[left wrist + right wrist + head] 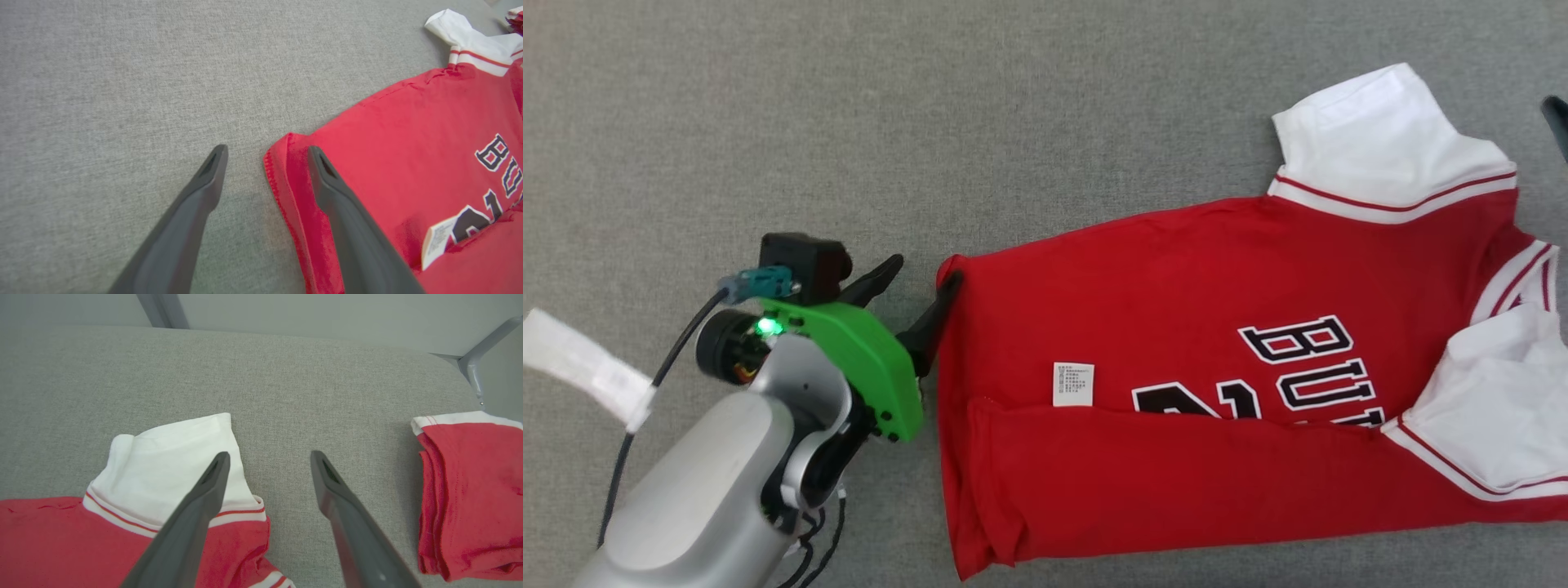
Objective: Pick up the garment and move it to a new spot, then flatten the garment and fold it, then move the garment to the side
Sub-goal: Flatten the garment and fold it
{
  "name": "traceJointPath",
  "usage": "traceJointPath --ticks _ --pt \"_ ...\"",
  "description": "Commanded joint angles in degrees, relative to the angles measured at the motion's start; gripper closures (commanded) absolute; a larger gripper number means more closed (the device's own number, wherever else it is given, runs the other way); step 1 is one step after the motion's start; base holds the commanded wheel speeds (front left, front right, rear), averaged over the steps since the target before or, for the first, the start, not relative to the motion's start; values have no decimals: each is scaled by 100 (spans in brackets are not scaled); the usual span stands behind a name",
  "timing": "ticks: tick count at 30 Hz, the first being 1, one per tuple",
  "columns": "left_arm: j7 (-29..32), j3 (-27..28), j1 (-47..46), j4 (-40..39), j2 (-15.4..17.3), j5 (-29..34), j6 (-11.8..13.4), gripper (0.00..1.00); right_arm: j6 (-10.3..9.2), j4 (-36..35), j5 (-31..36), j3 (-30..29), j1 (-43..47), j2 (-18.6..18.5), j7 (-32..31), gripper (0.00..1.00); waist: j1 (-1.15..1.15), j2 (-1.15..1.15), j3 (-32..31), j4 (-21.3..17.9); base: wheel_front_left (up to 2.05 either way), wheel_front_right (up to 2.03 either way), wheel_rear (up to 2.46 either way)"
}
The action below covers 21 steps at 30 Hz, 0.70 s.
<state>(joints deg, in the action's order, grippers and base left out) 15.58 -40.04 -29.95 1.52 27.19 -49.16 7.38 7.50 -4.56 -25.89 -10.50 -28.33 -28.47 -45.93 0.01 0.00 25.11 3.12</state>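
A table (931, 106) covered in grey woven cloth carries everything. In the right wrist view its far edge curves away, with grey metal frame bars (474, 363) and a pale wall behind it.

The garment (1176, 269) is a red jersey with white sleeves and black lettering outlined in white. It lies on the right half of the table in the head view. Its long axis runs left to right there, hem toward the robot's left and shoulders toward its right. The long edge nearest the robot is folded up over the front as a red band (1176, 482), covering the lower part of the lettering. One white sleeve (1380, 139) sticks out on the far side; the other is bunched at the near right.

A second red cloth (470, 494), folded with a white edge, lies apart on the table beyond the sleeve in the right wrist view.

The left tool (925, 272) sits at the far hem corner, fingers spread wide and holding nothing. One finger is over the red corner and the other over bare table — whether it touches the fabric cannot be told. The right tool (270, 455) is also spread wide and empty, one finger above the far white sleeve, the other above bare table.

A small white label (1073, 384) shows on the red front just above the folded band.
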Motion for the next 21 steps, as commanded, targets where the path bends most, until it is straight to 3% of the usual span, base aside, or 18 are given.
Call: traceJointPath --ticks 1,7,15,17,18,20,21 --pt "58 -84 -223 190 -118 82 -85 0 -3 262 221 150 -331 86 -26 0 -1 0 604 322 0 0 0" --pt "119 -379 -596 802 -461 158 -386 0 -4 1365 792 615 -1124 237 48 0 -1 0 695 528 0 0 0" --pt "205 -505 -664 756 -562 22 -646 0 -2 2022 631 1055 -1335 238 264 0 -1 0 684 609 0 0 0" --pt "298 -559 -663 675 -590 -52 -746 0 -1 2075 519 1182 -1352 216 320 57 -1 0 689 594 0 0 0" --pt "353 -584 -655 646 -606 -110 -795 29 -1 2098 471 1243 -1366 215 364 94 -1 0 690 580 0 0 0" --pt "407 -620 -673 630 -595 -135 -831 70 -2 2154 381 1326 -1400 188 422 100 -1 0 689 548 0 0 0" --pt "418 -623 -682 626 -610 -163 -850 85 -2 2166 324 1374 -1411 174 454 100 -1 0 689 533 0 0 0"
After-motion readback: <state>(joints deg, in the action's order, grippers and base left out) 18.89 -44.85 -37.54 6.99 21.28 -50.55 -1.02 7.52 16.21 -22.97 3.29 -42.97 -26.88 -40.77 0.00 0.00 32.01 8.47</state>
